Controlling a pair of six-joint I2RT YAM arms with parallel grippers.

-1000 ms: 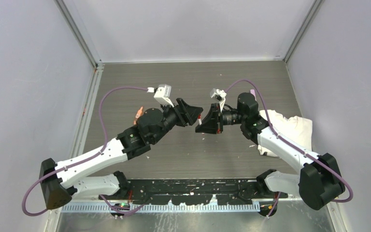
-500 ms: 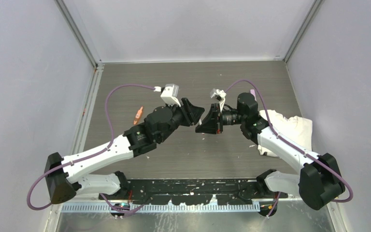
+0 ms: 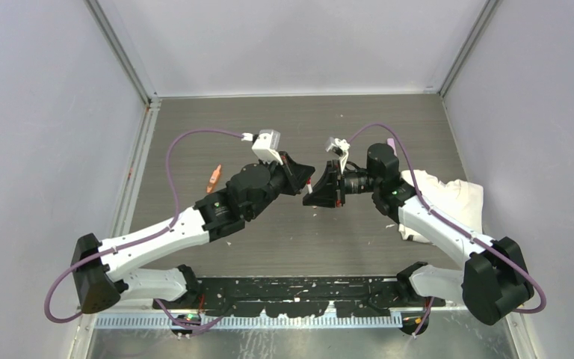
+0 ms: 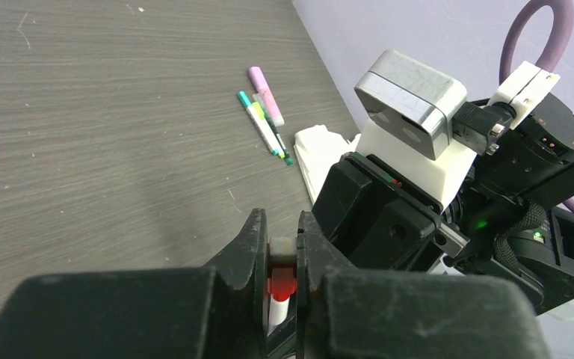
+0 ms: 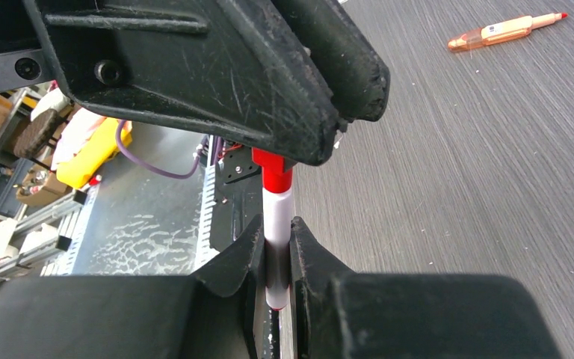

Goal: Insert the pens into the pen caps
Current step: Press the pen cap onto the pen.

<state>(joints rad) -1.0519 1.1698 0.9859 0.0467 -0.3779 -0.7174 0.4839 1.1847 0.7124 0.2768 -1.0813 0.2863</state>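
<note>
Since a second ago the left gripper (image 3: 304, 182) has reached in toward the right gripper (image 3: 315, 187), and its fingers, then spread, now pinch a red plastic cap (image 4: 282, 284). Both meet above the middle of the grey wood-grain table (image 3: 284, 120), tip to tip. In the right wrist view the right gripper's fingers (image 5: 258, 247) are pressed onto a thin white pen (image 5: 277, 217), which stands up between them. The red plastic cap (image 5: 275, 170) sits on the pen's upper end, just under the left gripper's black finger; how far the pen goes in cannot be told.

An orange-capped pen (image 3: 214, 178) with a cream body lies on the table to the left arm's far side, well apart. Near the white cloth (image 4: 321, 149), a pink-purple stubby tube (image 4: 265, 84) lies touching three thin white and green pens (image 4: 261, 123).
</note>
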